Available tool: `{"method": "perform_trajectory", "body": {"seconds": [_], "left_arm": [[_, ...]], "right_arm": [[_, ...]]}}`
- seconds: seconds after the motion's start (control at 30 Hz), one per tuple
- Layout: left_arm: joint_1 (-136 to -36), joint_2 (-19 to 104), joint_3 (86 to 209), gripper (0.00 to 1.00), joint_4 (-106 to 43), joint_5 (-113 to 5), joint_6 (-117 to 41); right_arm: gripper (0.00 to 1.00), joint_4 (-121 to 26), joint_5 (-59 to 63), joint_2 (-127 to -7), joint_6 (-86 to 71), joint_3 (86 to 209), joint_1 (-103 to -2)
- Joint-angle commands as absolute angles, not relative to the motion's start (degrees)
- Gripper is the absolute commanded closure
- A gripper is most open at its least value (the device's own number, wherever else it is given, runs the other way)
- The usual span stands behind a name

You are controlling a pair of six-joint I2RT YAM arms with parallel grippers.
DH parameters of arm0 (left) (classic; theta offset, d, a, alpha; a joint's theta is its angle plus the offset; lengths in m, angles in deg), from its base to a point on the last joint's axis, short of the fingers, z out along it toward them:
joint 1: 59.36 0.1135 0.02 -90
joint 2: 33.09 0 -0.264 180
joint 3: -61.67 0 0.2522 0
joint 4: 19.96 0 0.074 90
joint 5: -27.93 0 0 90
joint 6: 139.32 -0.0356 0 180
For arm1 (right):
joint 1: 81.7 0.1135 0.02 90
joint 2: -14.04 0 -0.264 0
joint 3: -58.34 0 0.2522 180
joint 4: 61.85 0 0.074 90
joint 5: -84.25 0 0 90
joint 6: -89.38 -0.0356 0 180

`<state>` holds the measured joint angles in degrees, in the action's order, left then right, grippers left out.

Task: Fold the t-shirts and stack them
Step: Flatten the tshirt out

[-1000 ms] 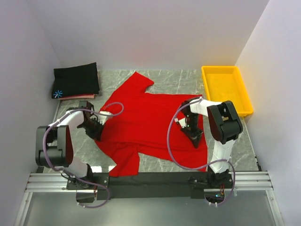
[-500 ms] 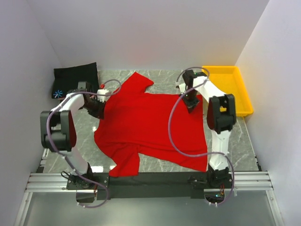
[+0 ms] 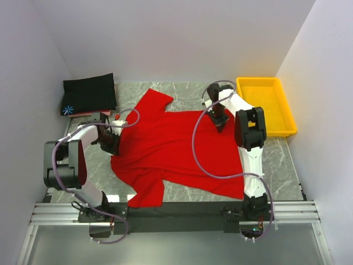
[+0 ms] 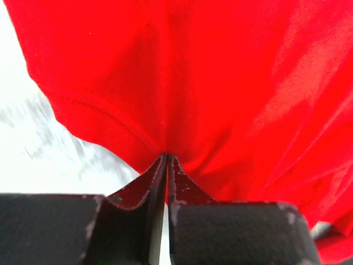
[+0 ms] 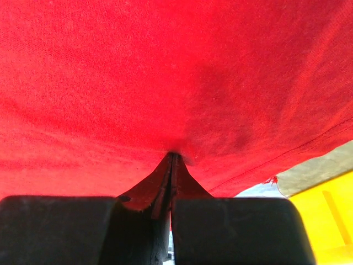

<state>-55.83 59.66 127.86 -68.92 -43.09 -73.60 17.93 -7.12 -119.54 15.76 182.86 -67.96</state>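
1 red t-shirt (image 3: pixel 176 146), 1 black t-shirt (image 3: pixel 88 93), 1 yellow tray (image 3: pixel 266 102).

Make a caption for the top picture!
Left hand and right hand press on the red t-shirt; a folded black t-shirt lies far left.

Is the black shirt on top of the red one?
No, the folded black t-shirt lies in a corner, apart from the red t-shirt.

The red shirt (image 3: pixel 176 149) lies spread out and a bit wrinkled in the middle of the table (image 3: pixel 193 91). One sleeve points far and one points near. The black shirt (image 3: pixel 88 94) is folded in the far left corner. It has a small blue-white star mark (image 3: pixel 68 109) and lies on a pink shirt (image 3: pixel 88 114).
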Motion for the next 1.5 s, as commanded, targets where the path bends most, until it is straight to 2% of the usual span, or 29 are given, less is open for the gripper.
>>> {"method": "perform_trajectory", "body": {"seconds": [0.0,0.17,0.33,0.37,0.43,0.6,0.63,0.8,0.97,1.07,1.47], "left_arm": [[-54.62,57.45,123.95,0.89,-74.41,-48.45,-74.55],[-53.47,58.66,130.87,0.75,-76.07,-42.14,-74.64],[-53.56,65.78,151.17,0.66,-77.75,-33.61,-70.78],[-53.73,68.49,153.72,0.64,-77.49,-33.16,-69.99],[-54.26,71.4,160.23,0.61,-77.05,-33.33,-68.58],[-55.14,78.97,169.2,0.53,-74.94,-35.0,-64.71],[-55.4,79.58,169.73,0.51,-73.89,-35.44,-64.27],[-56.54,82.31,171.06,0.5,-71.6,-37.2,-62.51],[-57.07,83.45,170.27,0.5,-70.1,-38.08,-61.72],[-57.25,83.81,170.0,0.5,-70.1,-38.08,-61.54],[-57.25,87.06,172.72,0.47,-71.16,-39.66,-62.15]], "right_arm": [[0.97,16.6,-6.11,-120.88,17.83,183.99,-66.05],[0.9,15.72,-2.07,-117.1,18.63,183.89,-66.14],[0.81,14.4,-0.31,-113.76,17.84,188.63,-70.26],[0.73,13.62,-0.13,-112.97,17.14,188.99,-70.97],[0.69,12.03,-0.48,-112.96,16.61,190.57,-72.64],[0.67,6.77,-5.65,-114.63,13.28,191.19,-73.61],[0.65,6.06,-7.14,-114.89,12.57,191.19,-73.7],[0.65,1.76,-11.99,-116.92,8.53,190.93,-74.66],[0.54,-2.83,-11.03,-117.96,6.16,190.48,-76.07],[0.53,-1.51,-10.15,-120.69,5.54,194.69,-76.42],[0.52,-0.63,-8.13,-127.11,4.83,197.69,-77.92]]}}
